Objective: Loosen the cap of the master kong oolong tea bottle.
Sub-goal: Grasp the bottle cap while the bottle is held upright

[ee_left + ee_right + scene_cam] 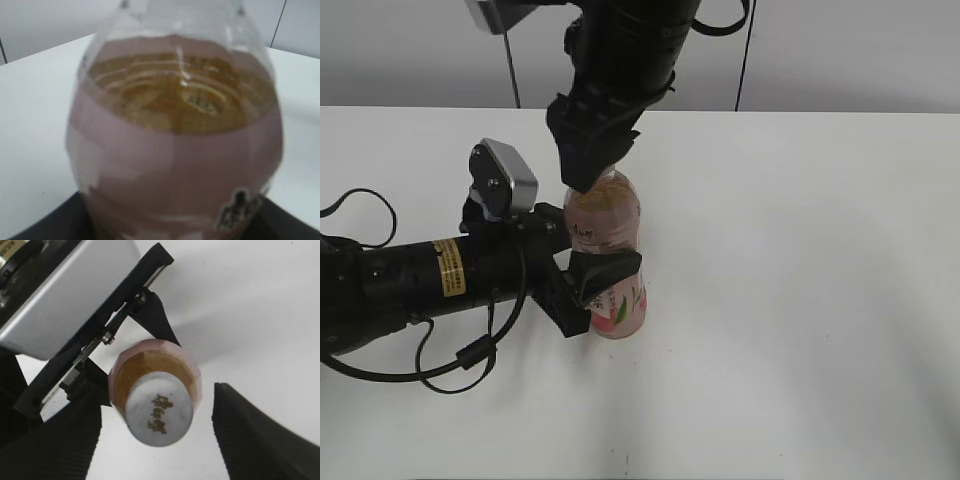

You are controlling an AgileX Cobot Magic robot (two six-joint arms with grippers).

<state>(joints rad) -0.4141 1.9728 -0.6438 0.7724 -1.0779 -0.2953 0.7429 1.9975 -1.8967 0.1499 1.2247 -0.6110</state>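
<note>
Black ribbed pads [260,435] of the right gripper [159,437] are being seen closest in the right wrist view, spread wide on either side of the cap [159,411] with clear gaps showing, so nothing is being pinched there. The cap is being carried on the master kong oolong tea bottle [605,250], which is standing upright near the middle of the white desk [820,300], slightly left of centre.

Lower down, the bottle's labelled body is being clamped by the jaws of the left gripper [588,292], reaching in from the left.

Several risks are being judged from here. If the right jaws are closed off-centre, the cap may be caught on one edge only and slipped over rather than turned. If too little squeeze is being applied, the pads may skid on the ribbing. If the left hold is too soft, the whole bottle may be spun with the cap, or tilted; too hard, and the thin plastic may be crushed.
</note>
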